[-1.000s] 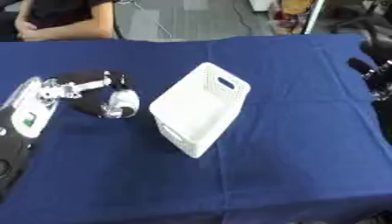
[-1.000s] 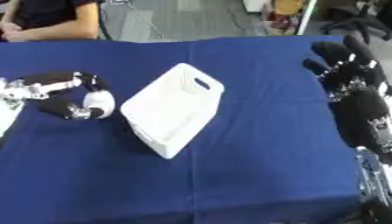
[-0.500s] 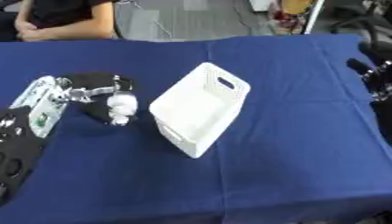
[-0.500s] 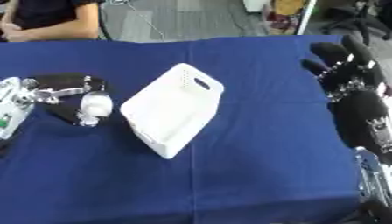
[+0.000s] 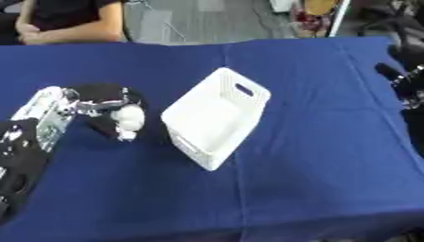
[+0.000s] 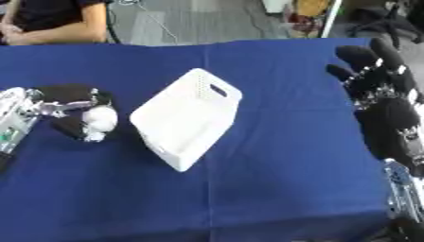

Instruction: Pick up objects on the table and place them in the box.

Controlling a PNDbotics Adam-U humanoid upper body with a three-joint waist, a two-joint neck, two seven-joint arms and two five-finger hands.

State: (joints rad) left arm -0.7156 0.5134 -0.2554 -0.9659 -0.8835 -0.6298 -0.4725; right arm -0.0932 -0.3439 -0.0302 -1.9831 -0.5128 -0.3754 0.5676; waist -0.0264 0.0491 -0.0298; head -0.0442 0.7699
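left hand (image 5: pixel 106 106) curled round white object (image 5: pixel 128 119), beside white box (image 5: pixel 217 116)

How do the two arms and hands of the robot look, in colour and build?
The left hand is black, on a silver-white forearm with small dark and green marks. The right hand is black with long fingers and small pale marks at the joints; its forearm is black, then silver metal lower down. No loose cables show on the arms.

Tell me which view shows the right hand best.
The right eye view: the right hand shows whole there, fingers straight and raised at the right edge. The left eye view catches only a sliver of it at its right edge.
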